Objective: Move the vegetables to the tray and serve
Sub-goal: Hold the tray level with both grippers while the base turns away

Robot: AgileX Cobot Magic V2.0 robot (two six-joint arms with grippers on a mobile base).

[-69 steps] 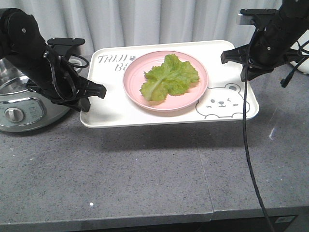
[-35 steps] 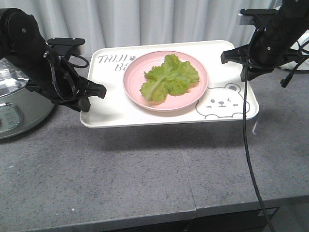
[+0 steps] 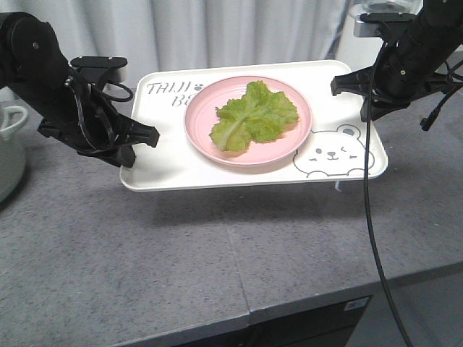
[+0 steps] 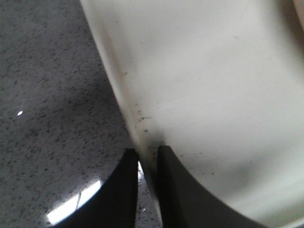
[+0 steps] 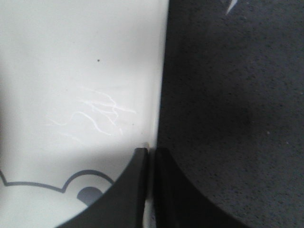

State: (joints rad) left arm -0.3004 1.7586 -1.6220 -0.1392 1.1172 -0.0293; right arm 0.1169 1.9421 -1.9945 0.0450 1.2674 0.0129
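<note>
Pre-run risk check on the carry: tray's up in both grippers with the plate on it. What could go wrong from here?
1. The left gripper and right gripper each pinch only the thin rim of the tray; that bite could slip or tilt.
2. Nothing restrains the pink plate holding the lettuce; a tilt could slide it off.
3. The tray hangs clear of the countertop; a drop would likely spill everything.

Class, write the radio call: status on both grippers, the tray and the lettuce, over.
Left gripper shut on tray edge, right gripper likewise. Tray off the counter, lettuce on pink plate. Pot far left, apart.
</note>
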